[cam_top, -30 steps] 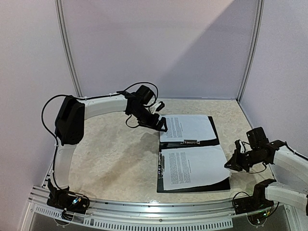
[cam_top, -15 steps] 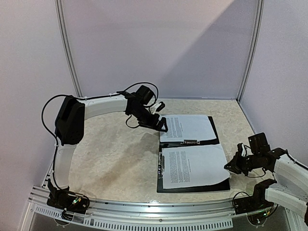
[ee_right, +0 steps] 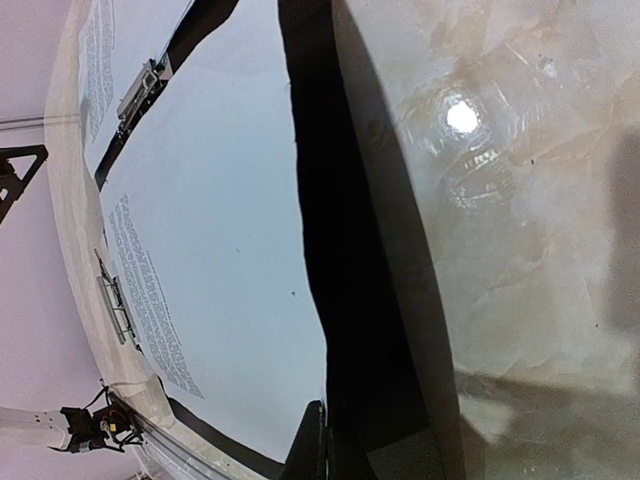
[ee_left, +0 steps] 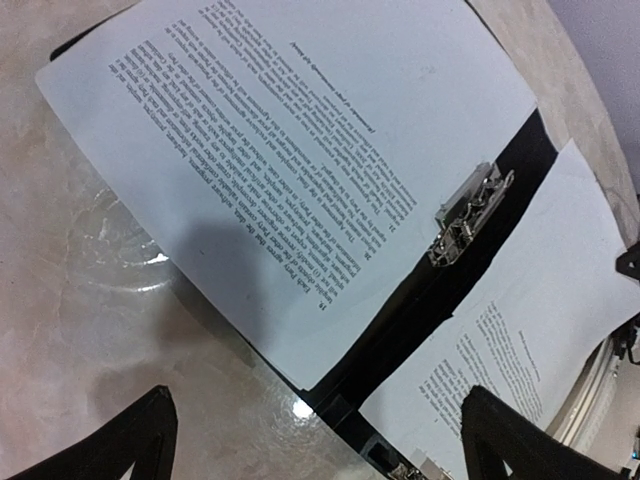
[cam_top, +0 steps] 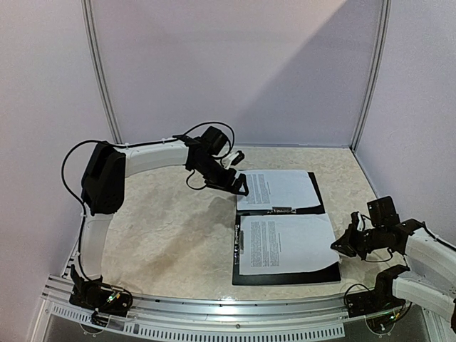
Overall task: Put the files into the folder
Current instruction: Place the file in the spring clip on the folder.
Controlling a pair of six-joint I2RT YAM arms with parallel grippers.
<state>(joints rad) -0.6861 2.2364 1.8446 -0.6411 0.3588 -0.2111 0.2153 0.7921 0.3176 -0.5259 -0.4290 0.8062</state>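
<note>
Folder open flat, files on both halves
Left pincer (ee_left: 315, 420) hangs with jaws spread wide over the far-left corner of the folder (cam_top: 285, 276), which lies right of the tabletop's (cam_top: 171, 235) centre. The files (cam_top: 285, 242) cover both halves, with a metal clip (cam_top: 283, 209) between them; their print is too small to read. Right pincer (cam_top: 338, 246), closed, is held low beside the folder's near-right corner.

Text on the files (cam_top: 288, 242) illegible

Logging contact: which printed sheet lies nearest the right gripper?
The near sheet, lower in the overhead view; the right gripper sits at its right edge, away from the far sheet.
</note>
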